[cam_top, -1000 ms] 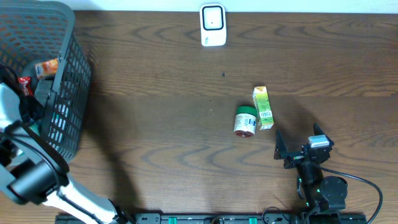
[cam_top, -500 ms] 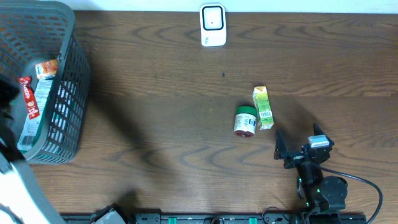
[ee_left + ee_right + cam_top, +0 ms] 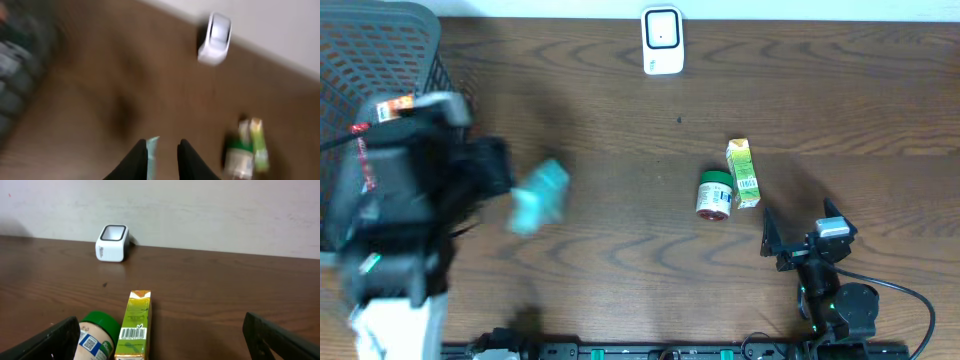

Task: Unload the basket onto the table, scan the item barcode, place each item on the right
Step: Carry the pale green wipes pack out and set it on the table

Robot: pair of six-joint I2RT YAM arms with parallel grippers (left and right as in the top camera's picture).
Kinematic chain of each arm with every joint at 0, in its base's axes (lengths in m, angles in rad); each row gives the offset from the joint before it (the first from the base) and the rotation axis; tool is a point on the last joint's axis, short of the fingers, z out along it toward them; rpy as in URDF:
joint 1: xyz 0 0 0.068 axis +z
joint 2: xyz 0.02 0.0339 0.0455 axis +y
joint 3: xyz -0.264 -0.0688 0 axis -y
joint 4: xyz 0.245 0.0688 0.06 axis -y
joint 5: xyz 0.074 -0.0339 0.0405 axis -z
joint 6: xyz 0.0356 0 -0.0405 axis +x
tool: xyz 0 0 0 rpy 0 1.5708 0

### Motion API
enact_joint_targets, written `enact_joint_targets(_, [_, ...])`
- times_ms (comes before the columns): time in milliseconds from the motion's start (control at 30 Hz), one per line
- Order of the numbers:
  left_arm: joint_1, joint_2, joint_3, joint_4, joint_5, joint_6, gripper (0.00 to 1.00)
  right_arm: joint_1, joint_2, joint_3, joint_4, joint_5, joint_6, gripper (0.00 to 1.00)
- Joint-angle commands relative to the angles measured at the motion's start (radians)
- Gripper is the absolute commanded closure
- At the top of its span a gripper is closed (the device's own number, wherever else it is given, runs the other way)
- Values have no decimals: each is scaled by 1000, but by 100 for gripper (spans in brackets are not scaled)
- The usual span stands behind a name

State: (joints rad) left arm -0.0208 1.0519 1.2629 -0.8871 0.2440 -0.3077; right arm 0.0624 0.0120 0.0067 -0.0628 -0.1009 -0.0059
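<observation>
Teal packet (image 3: 540, 195) pinched in my left claw (image 3: 162, 150).
It hangs blurred over the table (image 3: 620, 120), between basket (image 3: 405, 35) and jar (image 3: 715, 195); my right claw (image 3: 162, 340) gapes wide beside the carton (image 3: 743, 172).

left gripper (image 3: 162, 156) swung out from the basket (image 3: 380, 30) over the table (image 3: 620, 250), teal packet (image 3: 538, 197) pinched between its fingers (image 3: 133, 161) (heavily blurred)

Even light; left wrist view motion-blurred; teal packet (image 3: 538, 196) smeared overhead.
</observation>
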Motion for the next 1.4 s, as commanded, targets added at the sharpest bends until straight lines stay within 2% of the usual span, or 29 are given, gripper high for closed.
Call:
enact_joint_targets(0, [-159, 113, -134, 68, -75, -74, 78, 5, -4, -1, -4, -2, 16, 1])
enact_joint_targets(133, [-311, 269, -184, 193, -144, -117, 78, 5, -4, -1, -4, -2, 16, 1])
enact_joint_targets(233, [-370, 363, -183, 267, -171, -117, 69, 5, -4, -1, -4, -2, 16, 1])
enact_joint_targets(367, [-381, 434, -183, 321, -171, -117, 59, 5, -4, -1, -4, -2, 16, 1])
enact_joint_targets(467, [-379, 452, -183, 294, -177, -117, 59, 5, -4, -1, -4, -2, 16, 1])
enact_joint_targets(567, [-379, 452, -184, 226, -252, -116, 59, 5, -4, -1, -4, -2, 16, 1])
enact_joint_targets(700, [-379, 452, -185, 149, -320, -108, 53, 5, -4, -1, -4, -2, 16, 1])
enact_joint_targets(800, [-379, 452, -206, 140, -320, -105, 40, 5, -4, -1, -4, -2, 16, 1])
enact_joint_targets(933, [-356, 452, -220, 141, -342, -109, 34, 5, -4, -1, -4, -2, 16, 1])
enact_joint_targets(967, [-348, 452, -220, 141, -342, -117, 28, 5, -4, -1, -4, -2, 16, 1])
enact_joint_targets(1033, [-322, 452, -220, 142, -342, -117, 24, 5, -4, -1, -4, -2, 16, 1])
enact_joint_targets(1267, [-163, 452, -220, 144, -304, -116, 22, 5, -4, -1, -4, -2, 16, 1])
enact_joint_targets(1367, [-87, 452, -220, 156, -305, -117, 18, 5, -4, -1, -4, -2, 16, 1])
